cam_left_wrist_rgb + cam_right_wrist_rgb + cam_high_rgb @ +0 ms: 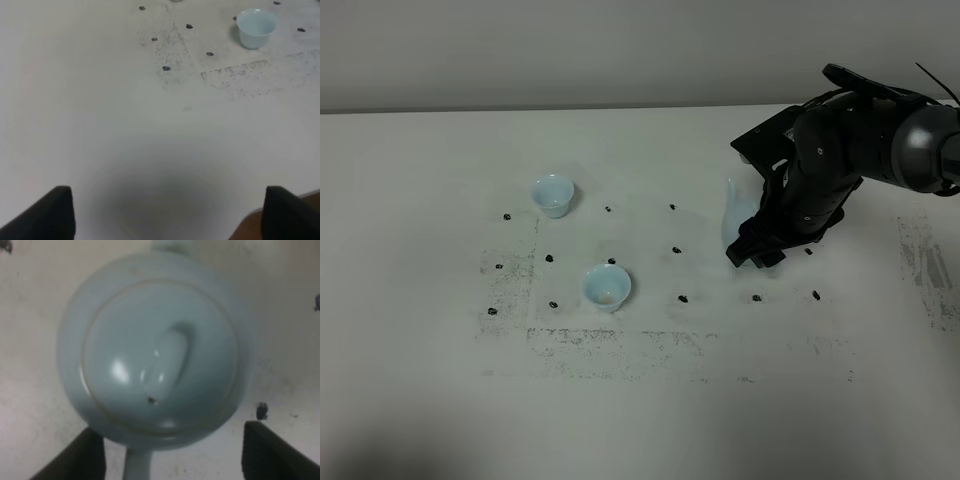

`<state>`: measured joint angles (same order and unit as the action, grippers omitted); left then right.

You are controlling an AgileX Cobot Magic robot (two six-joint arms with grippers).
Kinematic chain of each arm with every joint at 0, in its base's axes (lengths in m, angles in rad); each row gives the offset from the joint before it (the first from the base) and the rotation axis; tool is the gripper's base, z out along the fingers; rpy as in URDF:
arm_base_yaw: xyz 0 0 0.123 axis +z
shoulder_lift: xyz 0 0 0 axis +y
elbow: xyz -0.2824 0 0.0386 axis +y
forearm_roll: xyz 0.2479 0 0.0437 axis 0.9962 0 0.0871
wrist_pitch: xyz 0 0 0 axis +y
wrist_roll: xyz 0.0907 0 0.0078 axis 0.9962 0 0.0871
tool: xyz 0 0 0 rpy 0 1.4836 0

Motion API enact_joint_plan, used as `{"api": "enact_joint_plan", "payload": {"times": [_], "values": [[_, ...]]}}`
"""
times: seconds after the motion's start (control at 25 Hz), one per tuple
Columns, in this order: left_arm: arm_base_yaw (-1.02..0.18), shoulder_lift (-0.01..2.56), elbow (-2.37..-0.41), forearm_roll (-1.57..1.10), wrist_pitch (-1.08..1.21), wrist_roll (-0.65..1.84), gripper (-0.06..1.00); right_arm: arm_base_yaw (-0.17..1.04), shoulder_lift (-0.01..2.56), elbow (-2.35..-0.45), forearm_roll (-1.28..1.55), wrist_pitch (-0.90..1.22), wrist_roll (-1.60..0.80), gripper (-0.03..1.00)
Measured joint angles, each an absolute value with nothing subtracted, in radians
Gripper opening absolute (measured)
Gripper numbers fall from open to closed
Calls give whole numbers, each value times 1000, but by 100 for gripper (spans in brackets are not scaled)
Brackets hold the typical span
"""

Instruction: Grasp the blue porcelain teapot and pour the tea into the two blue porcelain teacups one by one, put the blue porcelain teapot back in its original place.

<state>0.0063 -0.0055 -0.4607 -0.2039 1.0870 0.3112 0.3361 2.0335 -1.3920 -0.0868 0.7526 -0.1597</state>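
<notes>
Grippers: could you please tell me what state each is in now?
Left gripper: open, empty.
Right gripper: open over the teapot, holding nothing.

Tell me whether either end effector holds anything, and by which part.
Nothing is held yet. The right end effector is open over the blue porcelain teapot, its fingers either side of the handle. The left end effector is open, empty.

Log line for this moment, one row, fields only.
phase: pre-grasp | teapot: upright, lid on | right end effector: open, jaws either side of teapot handle | teacups: both upright, apart from teapot | left end effector: open, over table
</notes>
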Motion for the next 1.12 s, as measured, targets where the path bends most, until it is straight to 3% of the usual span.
{"api": "enact_joint_plan", "payload": {"times": [1.12], "values": [[6, -6, -461, -204, 1087, 311, 72, 319, 2051, -1392, -68, 767, -187, 56]]}}
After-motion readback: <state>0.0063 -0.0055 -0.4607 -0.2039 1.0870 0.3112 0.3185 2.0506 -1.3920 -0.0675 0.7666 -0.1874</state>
